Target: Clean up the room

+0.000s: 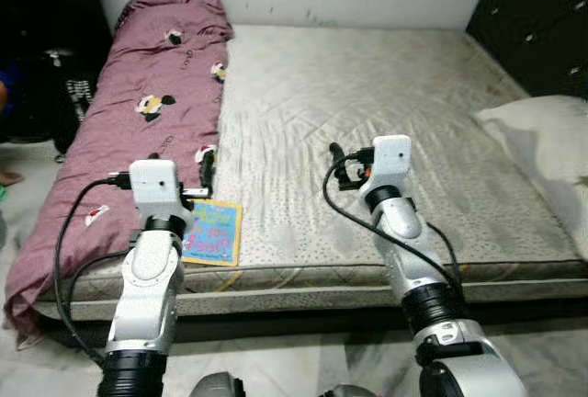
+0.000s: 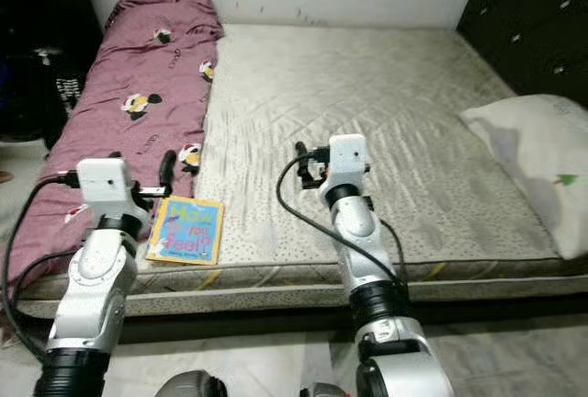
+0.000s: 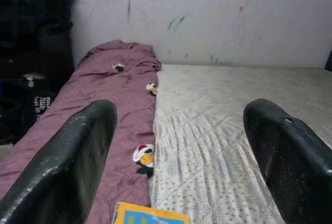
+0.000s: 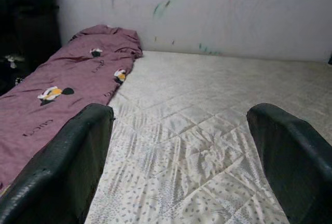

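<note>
Book (image 1: pixel 212 232) flat on bed (image 1: pixel 367 121) near front edge, just beside purple blanket (image 1: pixel 147 103) running along bed's left side. I see left end effector (image 1: pixel 207 176) above book's far edge, fingers spread, holding nothing. Right end effector (image 1: pixel 338 163) over bare mattress mid-bed, fingers also apart, empty. Pillow (image 1: pixel 542 140) at right edge. Dark clutter at far left, probably bags, too dim to tell.

Quilted matt cloth mattress (image 1: pixel 367 112), soft maroon printed fabric blanket (image 1: pixel 152 94), glossy paper book (image 1: pixel 212 232).
</note>
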`<state>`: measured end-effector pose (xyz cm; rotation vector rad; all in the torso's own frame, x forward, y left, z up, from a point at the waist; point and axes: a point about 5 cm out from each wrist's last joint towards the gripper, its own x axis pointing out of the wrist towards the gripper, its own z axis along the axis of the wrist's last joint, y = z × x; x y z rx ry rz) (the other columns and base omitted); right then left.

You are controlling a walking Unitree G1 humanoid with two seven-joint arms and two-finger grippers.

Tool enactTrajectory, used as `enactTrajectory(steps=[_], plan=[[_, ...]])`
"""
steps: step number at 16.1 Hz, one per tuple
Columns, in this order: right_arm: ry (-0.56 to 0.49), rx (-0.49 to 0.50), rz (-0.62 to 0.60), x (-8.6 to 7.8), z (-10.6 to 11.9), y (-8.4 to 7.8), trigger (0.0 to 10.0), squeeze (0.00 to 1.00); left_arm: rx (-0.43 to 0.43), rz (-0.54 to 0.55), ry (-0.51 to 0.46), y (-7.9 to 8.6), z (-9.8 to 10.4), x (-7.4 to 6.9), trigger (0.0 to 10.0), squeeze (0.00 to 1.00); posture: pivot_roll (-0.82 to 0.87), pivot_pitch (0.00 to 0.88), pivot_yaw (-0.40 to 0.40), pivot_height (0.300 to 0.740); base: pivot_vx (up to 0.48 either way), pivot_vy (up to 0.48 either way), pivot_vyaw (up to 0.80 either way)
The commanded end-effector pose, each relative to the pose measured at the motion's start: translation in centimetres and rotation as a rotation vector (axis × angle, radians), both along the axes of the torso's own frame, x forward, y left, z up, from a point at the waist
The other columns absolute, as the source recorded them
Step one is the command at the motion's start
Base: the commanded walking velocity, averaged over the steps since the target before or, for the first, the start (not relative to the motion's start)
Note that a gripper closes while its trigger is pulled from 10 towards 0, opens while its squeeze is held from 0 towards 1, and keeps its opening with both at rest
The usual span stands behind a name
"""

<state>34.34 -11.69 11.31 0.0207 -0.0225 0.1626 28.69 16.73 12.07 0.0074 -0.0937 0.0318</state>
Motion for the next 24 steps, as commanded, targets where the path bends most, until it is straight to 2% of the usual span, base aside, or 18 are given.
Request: enactTrajectory(steps=[1,14,19,22,24], plan=[[-0.010,-0.002,-0.011,0.24,0.42,-0.33,10.0,0.00,0.000,-0.008,-0.028,0.01,0.60,-0.05,10.0,0.00,-0.03,0.000,-0.035,0.740,0.319,0.000,0.00],[-0.010,-0.008,-0.004,0.22,0.33,-0.26,10.0,0.00,0.002,-0.025,-0.029,-0.13,0.46,-0.06,10.0,0.00,-0.03,0.000,-0.037,0.740,0.348,0.000,0.00],[-0.003,-0.013,-0.001,0.21,0.20,-0.25,10.0,0.00,-0.006,-0.008,-0.001,-0.19,0.13,0.15,10.0,0.00,-0.03,0.000,-0.038,0.740,0.000,0.000,-0.09],[-0.005,-0.009,-0.011,0.21,0.20,-0.41,10.0,0.00,-0.004,-0.003,0.001,-0.15,0.16,0.20,10.0,0.00,-0.02,0.000,-0.040,0.740,0.000,0.480,-0.68],[-0.002,-0.009,-0.028,0.35,0.24,-0.77,10.0,0.00,-0.013,0.009,-0.007,0.02,0.45,0.42,10.0,0.00,-0.03,0.000,-0.045,0.740,0.000,0.480,0.00]])
